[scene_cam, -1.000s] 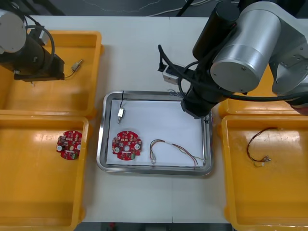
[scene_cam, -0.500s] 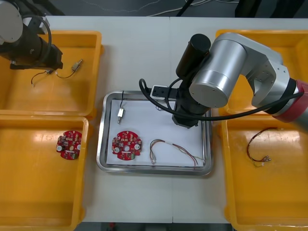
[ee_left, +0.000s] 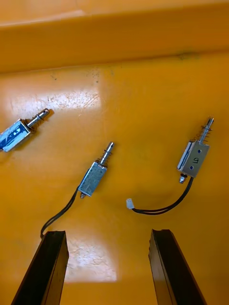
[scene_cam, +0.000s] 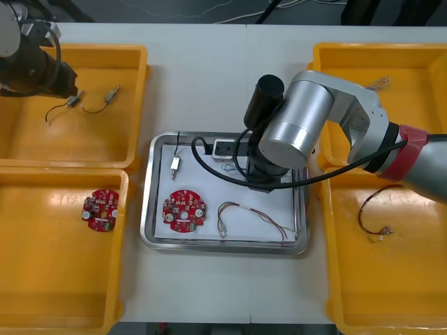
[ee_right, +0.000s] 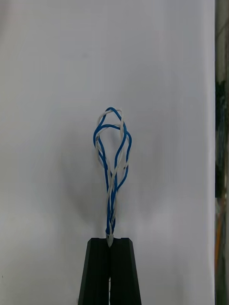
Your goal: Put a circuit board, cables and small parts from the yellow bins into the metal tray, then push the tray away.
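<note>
**Right gripper** (ee_right: 110,240): over the white inside of the one shiny metal tray (scene_cam: 225,247). Its fingers are pressed together on one twisted blue and white cable (ee_right: 112,157), whose loop reaches out over the tray floor.

**Left gripper** (ee_left: 107,233): over the far left yellow bin (scene_cam: 138,91), one of four bins. Its fingers stand wide apart, holding nothing, above three small metal parts (ee_left: 94,176).

**Round red circuit boards:** two, one in the tray (scene_cam: 184,211) and one in the near left bin (scene_cam: 99,210).

**Also in the tray:** one boxy metal part (scene_cam: 174,165) and one thin red and yellow cable (scene_cam: 255,214).

We see a blue-and-white twisted cable (ee_right: 111,205) over the tray's (scene_cam: 209,178) white inside. We find the circuit boards (scene_cam: 184,211) red, the bins (scene_cam: 42,279) yellow.
</note>
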`<state>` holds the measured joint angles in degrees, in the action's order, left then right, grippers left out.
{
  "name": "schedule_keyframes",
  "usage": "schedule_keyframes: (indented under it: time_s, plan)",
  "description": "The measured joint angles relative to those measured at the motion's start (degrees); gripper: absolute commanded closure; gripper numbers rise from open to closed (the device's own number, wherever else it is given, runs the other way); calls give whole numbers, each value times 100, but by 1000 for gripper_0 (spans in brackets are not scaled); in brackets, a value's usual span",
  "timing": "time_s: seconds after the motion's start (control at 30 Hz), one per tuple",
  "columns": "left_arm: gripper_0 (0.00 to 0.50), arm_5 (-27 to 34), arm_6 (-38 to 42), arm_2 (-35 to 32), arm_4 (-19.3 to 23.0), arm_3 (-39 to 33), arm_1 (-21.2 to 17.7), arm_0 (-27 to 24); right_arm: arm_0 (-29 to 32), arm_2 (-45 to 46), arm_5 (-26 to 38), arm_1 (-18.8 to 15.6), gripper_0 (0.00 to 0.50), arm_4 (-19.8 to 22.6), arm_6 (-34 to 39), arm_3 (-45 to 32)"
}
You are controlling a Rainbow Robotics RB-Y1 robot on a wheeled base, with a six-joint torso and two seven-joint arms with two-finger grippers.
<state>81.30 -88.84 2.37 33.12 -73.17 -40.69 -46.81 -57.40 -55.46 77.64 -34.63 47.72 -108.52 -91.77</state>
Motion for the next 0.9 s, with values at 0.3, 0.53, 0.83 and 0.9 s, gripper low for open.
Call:
schedule_keyframes:
  time_s: [0.3, 0.53, 0.83, 0.9]
  plan:
    - [0, -196, -382, 0, 0, 324, -85, -64, -2, -24, 23, 0, 48, -32, 0, 26]
    - [0, -365, -383, 0, 0, 589, -106, -149, -36, -22, 88, 0, 0, -126, 0, 22]
    - [0, -393, -383, 0, 0, 648, -172, -151, -49, 296, 460, 22, 0, -88, 0, -5]
    - [0, -395, -384, 0, 0, 649, -191, -152, -49, 394, 538, 32, 0, -86, 0, -35]
